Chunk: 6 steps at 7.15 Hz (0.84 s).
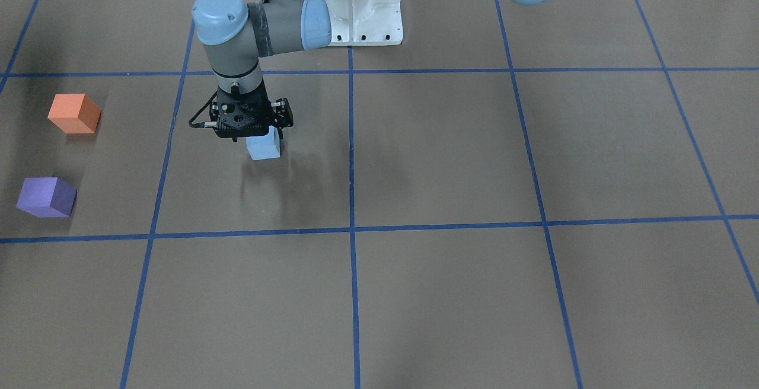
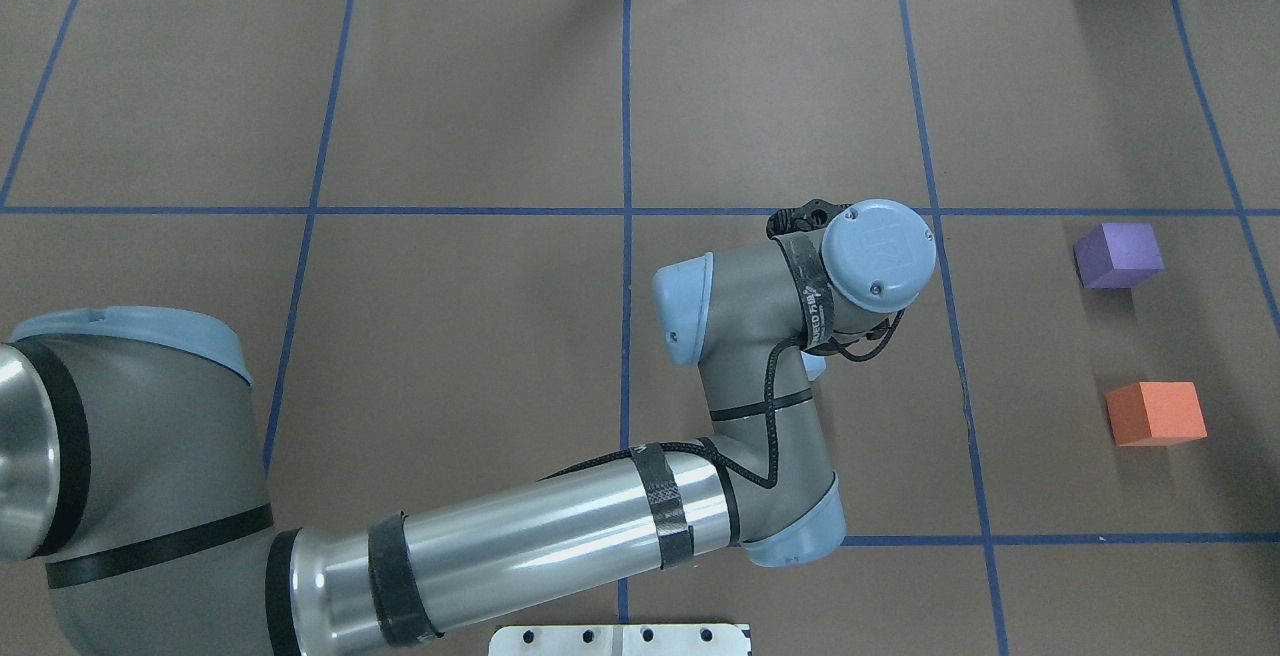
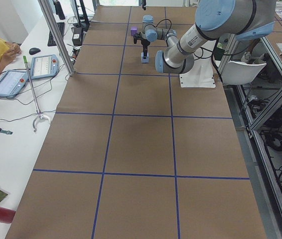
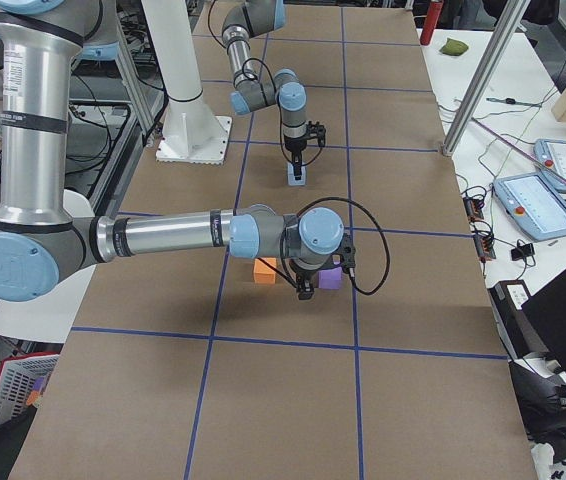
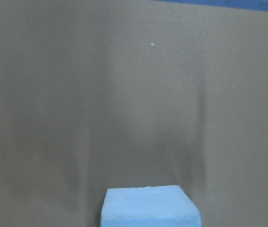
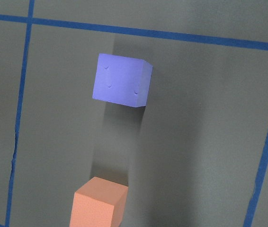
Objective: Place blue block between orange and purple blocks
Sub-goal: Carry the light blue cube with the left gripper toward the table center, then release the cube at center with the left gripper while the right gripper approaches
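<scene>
My left gripper [image 1: 261, 134] is open just above the light blue block [image 1: 263, 147], which rests on the brown table. The blue block also fills the bottom edge of the left wrist view [image 5: 149, 208]. The orange block [image 1: 72, 113] and the purple block [image 1: 44, 197] stand apart with a gap between them, off to the side of my left gripper. The right wrist view looks down on the purple block [image 6: 120, 79] and the orange block [image 6: 98, 205]. My right gripper [image 4: 306, 288] shows only in the exterior right view; it is open.
Blue tape lines [image 1: 351, 152] divide the brown table into squares. The white base plate [image 1: 367, 18] sits at the robot's side. A side bench with tablets [image 3: 41, 67] and an operator runs along the far edge.
</scene>
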Motion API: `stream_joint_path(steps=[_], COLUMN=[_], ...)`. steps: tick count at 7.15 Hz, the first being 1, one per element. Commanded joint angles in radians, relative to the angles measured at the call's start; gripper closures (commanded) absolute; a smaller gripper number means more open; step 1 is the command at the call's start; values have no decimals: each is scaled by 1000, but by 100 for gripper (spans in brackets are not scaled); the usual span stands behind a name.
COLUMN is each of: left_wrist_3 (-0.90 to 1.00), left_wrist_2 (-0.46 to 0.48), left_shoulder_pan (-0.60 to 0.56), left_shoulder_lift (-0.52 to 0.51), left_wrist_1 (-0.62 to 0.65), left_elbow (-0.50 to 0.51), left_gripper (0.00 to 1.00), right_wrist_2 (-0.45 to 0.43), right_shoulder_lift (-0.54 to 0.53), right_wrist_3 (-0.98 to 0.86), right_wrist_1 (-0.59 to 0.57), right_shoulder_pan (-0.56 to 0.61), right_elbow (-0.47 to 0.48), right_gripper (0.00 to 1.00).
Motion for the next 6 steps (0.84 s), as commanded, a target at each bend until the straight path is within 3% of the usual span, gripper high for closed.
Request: stream_joint_path(steps=[1,2,3,4,5,6], left_wrist_3=[-10,-4,1,7,92,120], left_wrist_2=[-6,-15,-100,-143,-152,-177], left_shoulder_pan=[-29,-66,-124,-173,-199,-239], left_shoulder_lift=[12,56,152,279,382,476], left_wrist_1=[127,260,319,318,320,320], left_elbow=[-206,-376,-546,-685,-785,-857], left_gripper=[0,0,0,0,0,0], right_wrist_2=[-2,-8,-25,-89,-214,-278], right_shoulder_lift=[29,73,113,161,195,251], right_wrist_3=[12,109,232,376,535,684], right_wrist_1=[0,2,2,2,2,2], right_shoulder_pan=[-12,-39,-100,-162,-267,-381], right_elbow=[14,32,75,113,180,198], right_gripper=[0,0,0,0,0,0])
